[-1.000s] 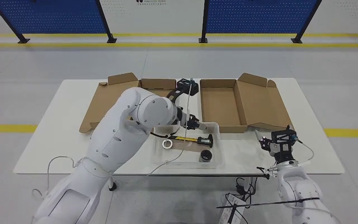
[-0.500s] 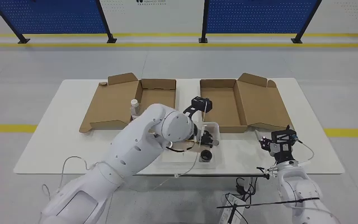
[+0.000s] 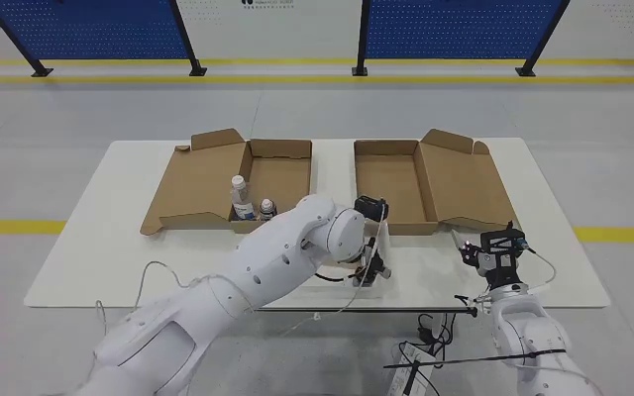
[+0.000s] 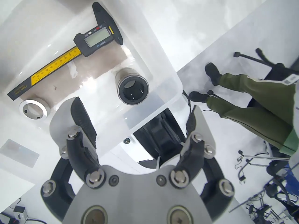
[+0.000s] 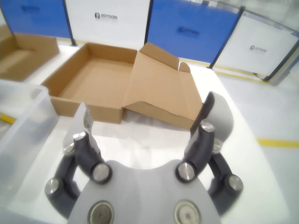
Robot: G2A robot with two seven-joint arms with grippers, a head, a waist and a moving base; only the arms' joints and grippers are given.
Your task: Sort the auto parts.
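While the left arm stretches across the front middle of the table (image 3: 99, 228), its left gripper (image 4: 135, 111) hangs over the near corner of the clear plastic bin (image 4: 151, 54), with 1 finger above the bin's inside and the other beyond its wall. Its jaws are spread wide and hold nothing.

Inside the bin, 3 parts lie on or beside a brown pad (image 4: 98, 64). A black digital caliper (image 4: 65, 59) with a yellow scale lies slanted across the pad. A short metal cylinder (image 4: 132, 89) with a dark bore sits near the bin's corner wall, just beside the pad's edge. A silver ring (image 4: 33, 110) rests at the caliper's tail end, close to the left gripper's finger.

Farther back on the table, the left cardboard box (image 3: 287, 178) holds 2 bottles, a taller white bottle (image 3: 240, 195) and a smaller bottle (image 3: 266, 208), standing side by side at its front wall. The right cardboard box (image 3: 391, 188) lies open with its lid flap folded outward.

At the table's front right, the right gripper (image 5: 146, 104) faces that box, its jaws parted wide around nothing, well apart from the bin.
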